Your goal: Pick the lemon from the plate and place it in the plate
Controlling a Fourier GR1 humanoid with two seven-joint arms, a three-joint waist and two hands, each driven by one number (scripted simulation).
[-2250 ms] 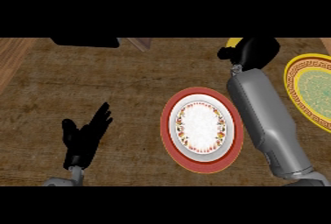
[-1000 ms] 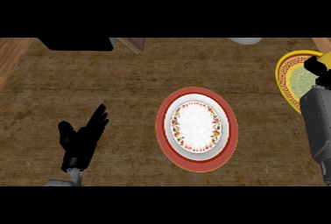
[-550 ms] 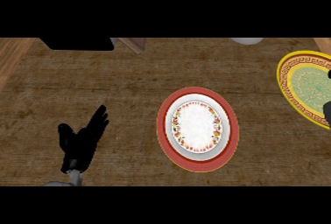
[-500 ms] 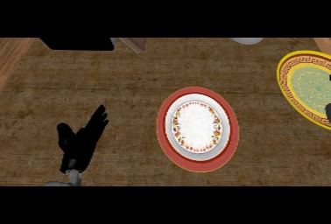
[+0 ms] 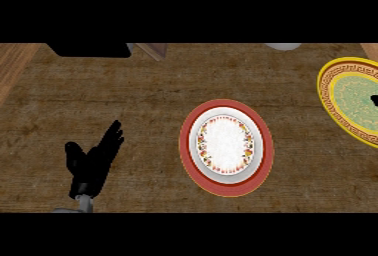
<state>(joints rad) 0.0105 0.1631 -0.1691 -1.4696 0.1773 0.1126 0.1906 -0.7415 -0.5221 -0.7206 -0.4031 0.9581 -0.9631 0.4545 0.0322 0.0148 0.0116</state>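
So the left robot hand is parked low on the left of the tabletop, spread open and pointing up, holding nothing. Leave it there, it's well clear of everything.

All I get of the right robot hand is a dark sliver at the right edge, over the yellow plate. At least I think that's what it is, and I can't tell whether it's open or closed on anything. The lemon doesn't show on either plate, so my guess is it's at that cut-off edge, hidden or out of view.

If the placing is what's happening, I'd come down from above and stay wrapped round the lemon's middle. Stay clear of the yellow rim while going down. Then set it down on the green centre of the yellow-rimmed plate, low and gentle, since lemons roll.
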